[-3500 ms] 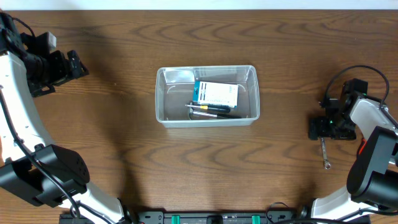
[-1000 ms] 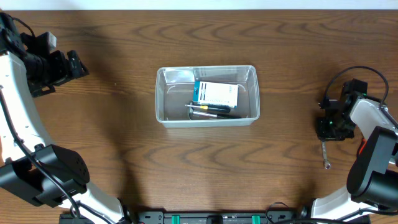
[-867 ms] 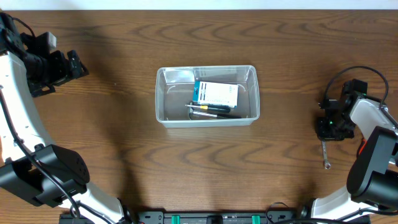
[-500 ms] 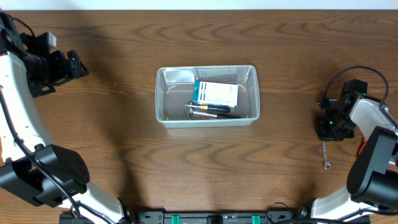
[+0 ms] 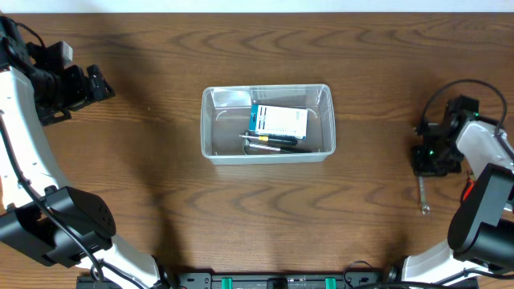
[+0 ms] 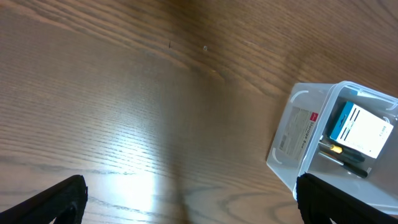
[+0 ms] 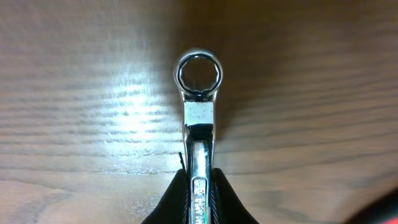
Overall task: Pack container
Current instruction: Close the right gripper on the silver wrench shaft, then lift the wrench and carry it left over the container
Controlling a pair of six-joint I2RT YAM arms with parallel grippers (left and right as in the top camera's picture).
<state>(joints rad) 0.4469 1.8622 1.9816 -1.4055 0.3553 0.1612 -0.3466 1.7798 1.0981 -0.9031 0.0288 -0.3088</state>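
The container, probably light and a little flexible, stands in the middle of the surface. At its 3 o'clock the right hand is closed on the shaft of a steel wrench, which is stiff, smooth and likely heavy for its size. The left hand hangs open at 10 o'clock, and inside the container a blue-and-white box and slim dark tools leave free floor only toward 9 o'clock.

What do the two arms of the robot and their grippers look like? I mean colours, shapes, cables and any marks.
The left arm and the right arm have white, rounded links and bulky black joints. The left gripper and the right gripper are black, with black fingers. A thin black cable loops over the right wrist. A small red mark sits on the right arm.
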